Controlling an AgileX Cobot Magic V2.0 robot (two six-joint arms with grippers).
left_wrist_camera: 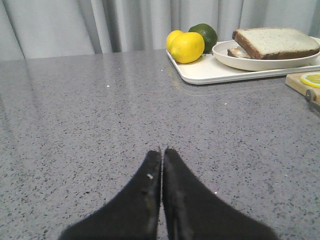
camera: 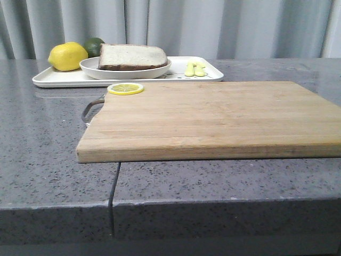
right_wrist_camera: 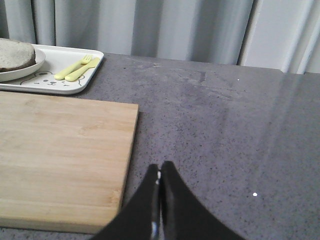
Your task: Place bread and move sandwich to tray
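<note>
Both pincers, left pincer (left_wrist_camera: 162,150) and right pincer (right_wrist_camera: 160,167), sit together, empty; bread (camera: 132,56) tops the sandwich (camera: 126,68) already on the tray (camera: 210,74), so nothing seems left.

Kitchen-like set: speckled grey counter (camera: 42,138), wooden cutting board (camera: 213,120), curtain (camera: 213,26) backdrop.

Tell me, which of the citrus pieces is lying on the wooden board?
Only the thin lemon slice, at the cutting board's far left corner. The whole lemon and lime sit on the tray.
</note>
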